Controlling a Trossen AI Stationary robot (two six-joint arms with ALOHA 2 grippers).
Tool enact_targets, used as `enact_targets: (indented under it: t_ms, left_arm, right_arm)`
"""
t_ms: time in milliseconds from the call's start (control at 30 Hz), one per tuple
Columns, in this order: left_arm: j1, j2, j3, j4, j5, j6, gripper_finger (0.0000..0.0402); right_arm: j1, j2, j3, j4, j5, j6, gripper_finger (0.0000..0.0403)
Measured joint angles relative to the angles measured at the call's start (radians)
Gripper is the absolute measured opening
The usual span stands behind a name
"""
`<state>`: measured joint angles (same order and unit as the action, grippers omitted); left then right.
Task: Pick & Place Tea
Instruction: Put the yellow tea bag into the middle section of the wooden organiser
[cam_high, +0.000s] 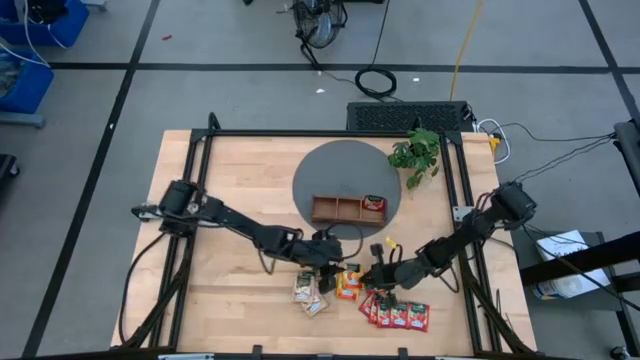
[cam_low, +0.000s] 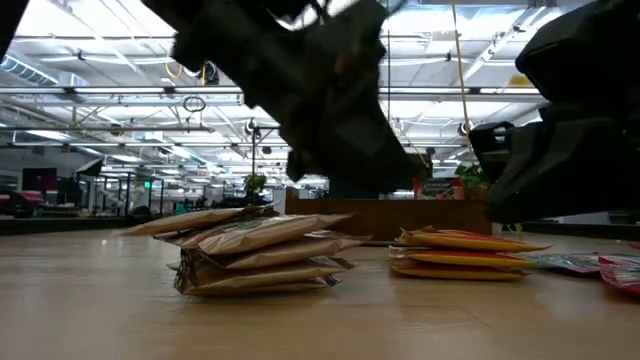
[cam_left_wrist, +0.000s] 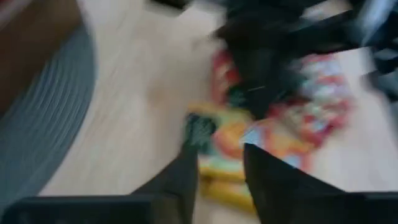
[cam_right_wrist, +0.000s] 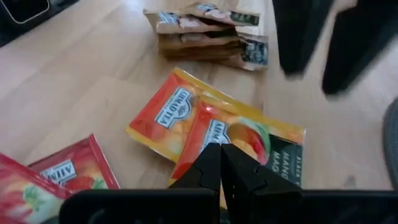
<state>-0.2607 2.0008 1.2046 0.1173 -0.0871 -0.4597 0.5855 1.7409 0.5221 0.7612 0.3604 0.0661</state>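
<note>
Pale sachets (cam_low: 255, 255) sit stacked at the near edge of the worktop (cam_low: 100, 310), with the orange sachets (cam_low: 460, 255) piled just beside them and the red ones (cam_high: 400, 315) fanned out further right. One red sachet (cam_high: 374, 203) already lies in the right compartment of the wooden tray (cam_high: 347, 209).

Both tools crowd the same spot. Right tool (cam_right_wrist: 221, 165), fingers pressed together and empty, hovers over the orange pile; left tool (cam_left_wrist: 221, 168), fingers spread a little as far as the blur lets me judge, hangs just above it too. My worry is a clash between the arms, or a pinch that lifts two slippery packets at once and scatters the stack. A plant (cam_high: 416, 152) stands behind the tray, clear of the route.
</note>
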Motion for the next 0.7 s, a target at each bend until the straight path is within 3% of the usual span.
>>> enact_targets:
  t_ms: [133, 300, 700]
  left_arm:
    - [0.014, 0.026, 0.047, -0.044, 0.035, -0.014, 0.0211]
    - [0.038, 0.035, 0.048, -0.091, 0.040, -0.038, 0.0255]
    - [0.073, 0.062, 0.049, -0.109, 0.082, -0.051, 0.0271]
  right_arm:
    - [0.007, 0.006, 0.011, -0.002, 0.002, -0.016, 0.0000]
    - [0.008, 0.003, 0.010, -0.034, -0.051, -0.022, 0.0000]
    - [-0.003, 0.043, 0.010, -0.056, -0.054, -0.014, 0.0000]
